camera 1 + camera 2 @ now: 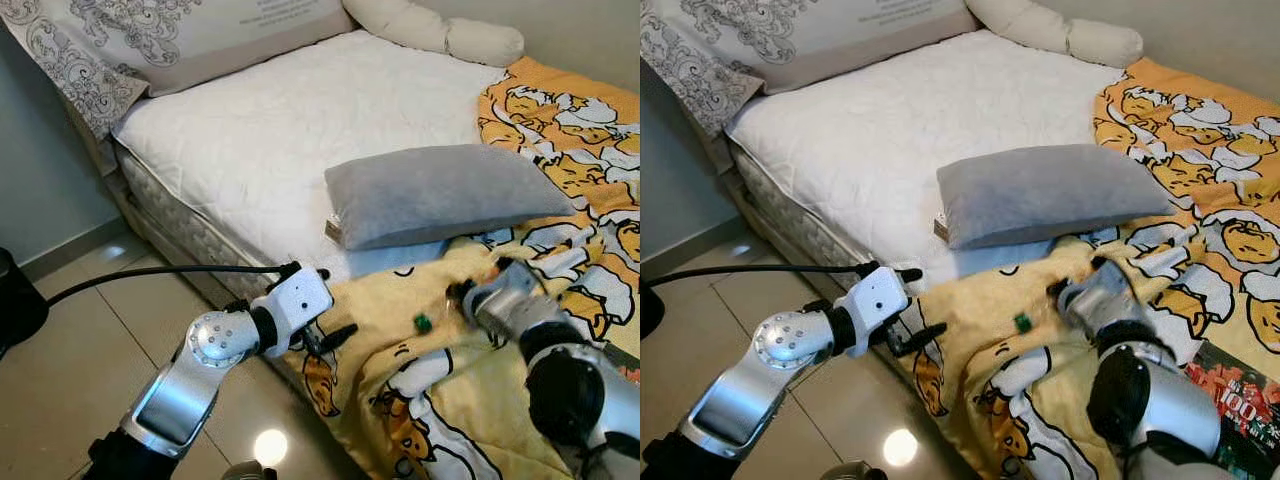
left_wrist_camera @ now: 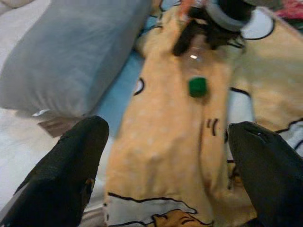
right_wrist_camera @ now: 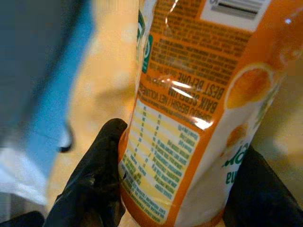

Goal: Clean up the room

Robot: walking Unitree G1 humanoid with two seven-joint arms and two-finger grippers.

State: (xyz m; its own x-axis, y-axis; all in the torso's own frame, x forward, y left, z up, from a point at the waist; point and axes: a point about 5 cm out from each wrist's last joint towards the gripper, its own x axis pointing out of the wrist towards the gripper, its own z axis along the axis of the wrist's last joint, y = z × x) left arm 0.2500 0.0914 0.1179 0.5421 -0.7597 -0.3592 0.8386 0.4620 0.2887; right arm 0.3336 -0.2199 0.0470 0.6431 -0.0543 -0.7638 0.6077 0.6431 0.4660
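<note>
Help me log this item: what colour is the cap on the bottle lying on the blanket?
Green. The bottle cap shows best in the left wrist view.

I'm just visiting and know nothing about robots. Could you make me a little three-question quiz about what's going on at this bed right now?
1. True or false: the right gripper is closed on an orange bottle.
2. Which colour is the bottle's cap? A red, B green, C white.
3. What lies on the mattress just above the yellow cartoon blanket, and what is the left gripper doing?

Key
1. True: its black fingers press both sides of the labelled bottle.
2. B, green.
3. A grey pillow. The left gripper is open, holding nothing, pointed at the blanket by the bed's edge.
</note>
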